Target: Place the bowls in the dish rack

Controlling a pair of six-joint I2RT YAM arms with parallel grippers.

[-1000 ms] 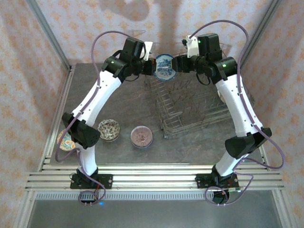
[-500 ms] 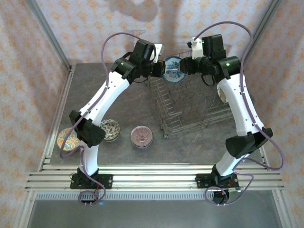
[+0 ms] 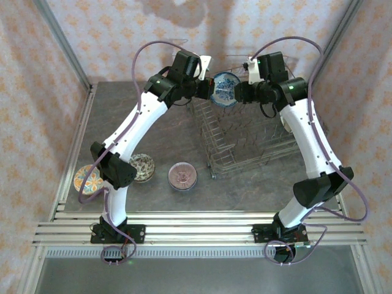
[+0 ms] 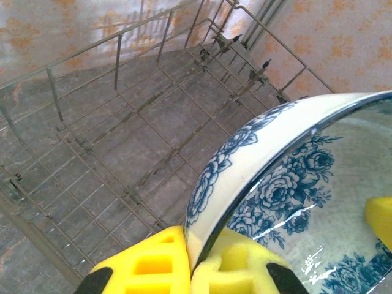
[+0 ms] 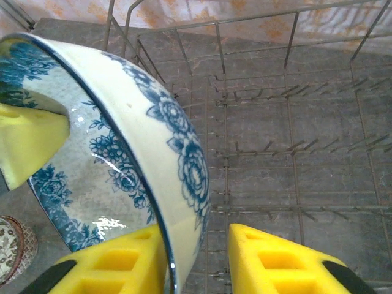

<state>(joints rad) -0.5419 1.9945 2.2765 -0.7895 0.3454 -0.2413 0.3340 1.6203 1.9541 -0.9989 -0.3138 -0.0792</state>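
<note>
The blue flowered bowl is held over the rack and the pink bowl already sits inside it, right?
Not quite: the pink bowl sits on the table beside the dish rack, not inside it, as the top view shows. The blue flowered bowl is indeed held over the rack.

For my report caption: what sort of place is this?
Probably a robot test booth, not a real kitchen: left arm and right arm bolted to metal rails, wallpapered panels, and a dish rack on a table.
</note>
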